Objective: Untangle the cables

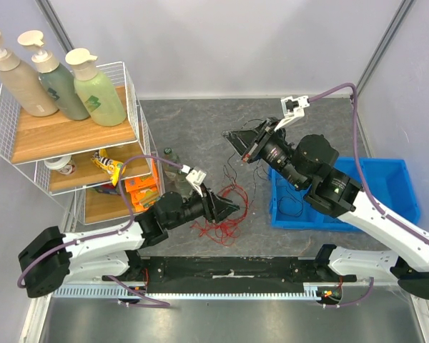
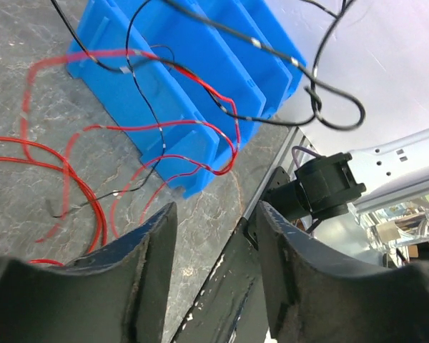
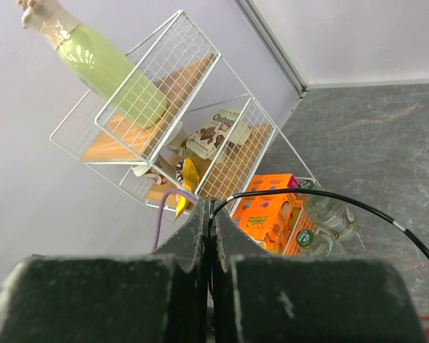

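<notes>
Right gripper (image 3: pixel 210 213): I see it pinched, probably on a black cable (image 3: pixel 343 199).
Left gripper (image 2: pixel 214 218): fingers apart, left of the blue bin (image 1: pixel 390 187).

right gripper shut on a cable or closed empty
Shut on a black cable: the right gripper shows no gap between its fingers in the right wrist view, and the cable runs out from their tips.

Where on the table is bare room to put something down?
Bare: the far table between rack and right claw; also the narrow near strip before the bin. Crowded: the middle, where red cables lie by the left claw and black cables hang near the bin.
</notes>
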Controlling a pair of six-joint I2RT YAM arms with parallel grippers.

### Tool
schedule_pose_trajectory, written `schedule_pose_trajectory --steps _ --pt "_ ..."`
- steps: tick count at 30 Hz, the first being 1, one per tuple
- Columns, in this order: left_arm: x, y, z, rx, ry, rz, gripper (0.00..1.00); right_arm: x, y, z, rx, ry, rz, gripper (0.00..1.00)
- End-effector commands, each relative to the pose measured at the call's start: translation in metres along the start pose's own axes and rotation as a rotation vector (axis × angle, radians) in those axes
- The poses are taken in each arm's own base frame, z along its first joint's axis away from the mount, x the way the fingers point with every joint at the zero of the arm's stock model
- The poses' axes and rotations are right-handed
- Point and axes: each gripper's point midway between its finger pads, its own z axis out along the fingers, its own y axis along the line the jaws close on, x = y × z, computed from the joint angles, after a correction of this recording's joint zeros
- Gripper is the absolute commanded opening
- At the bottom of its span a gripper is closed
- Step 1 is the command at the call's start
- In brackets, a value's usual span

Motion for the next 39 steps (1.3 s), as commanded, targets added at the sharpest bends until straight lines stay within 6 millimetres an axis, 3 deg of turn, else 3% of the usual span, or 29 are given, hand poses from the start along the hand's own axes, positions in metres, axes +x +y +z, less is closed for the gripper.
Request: schedule_pose_trajectory --steps 1,5,8,15,17,18,19,21,25,30,34,37,39 --pt "-0.023 -0.027 0.015 0.066 -0.111 -0.052 0.53 -0.020 0.002 -0.003 0.010 -0.090 0.070 0.00" --pt "-0.030 -0.034 0.025 0.068 -0.160 -0.029 0.74 -0.021 0.003 -0.003 -0.002 -0.110 0.099 0.00" --pt "-0.030 -0.026 0.035 0.024 -0.165 -0.013 0.72 -0.021 0.006 -0.002 -0.011 -0.108 0.107 0.00" --pt "-0.028 -0.005 0.051 -0.075 -0.174 0.006 0.45 -0.025 0.010 -0.005 -0.028 -0.114 0.116 0.00" --pt "-0.029 -0.006 0.050 -0.072 -0.178 0.015 0.15 -0.026 0.008 -0.006 -0.020 -0.120 0.106 0.00" --pt "-0.028 -0.003 0.048 -0.085 -0.177 0.014 0.07 -0.027 0.006 -0.007 -0.009 -0.125 0.101 0.00" --pt "-0.027 0.004 0.045 -0.114 -0.178 0.013 0.02 -0.028 0.003 -0.007 0.008 -0.130 0.087 0.00" --pt "-0.020 0.021 0.034 -0.185 -0.176 0.002 0.02 -0.037 -0.005 -0.009 0.053 -0.158 0.037 0.00" --pt "0.014 0.071 -0.004 -0.346 -0.143 -0.020 0.02 -0.064 -0.012 -0.001 0.151 -0.180 -0.123 0.00" --pt "0.057 0.112 -0.041 -0.466 -0.070 -0.084 0.02 -0.106 0.004 0.011 0.131 -0.228 -0.206 0.00" --pt "0.068 0.123 -0.055 -0.497 -0.059 -0.094 0.02 -0.118 0.010 0.024 0.108 -0.234 -0.216 0.00" --pt "0.064 0.124 -0.060 -0.514 -0.055 -0.061 0.02 -0.124 0.015 0.032 0.096 -0.234 -0.233 0.00" --pt "0.064 0.124 -0.061 -0.516 -0.050 -0.051 0.02 -0.139 0.015 0.031 0.113 -0.262 -0.248 0.00"
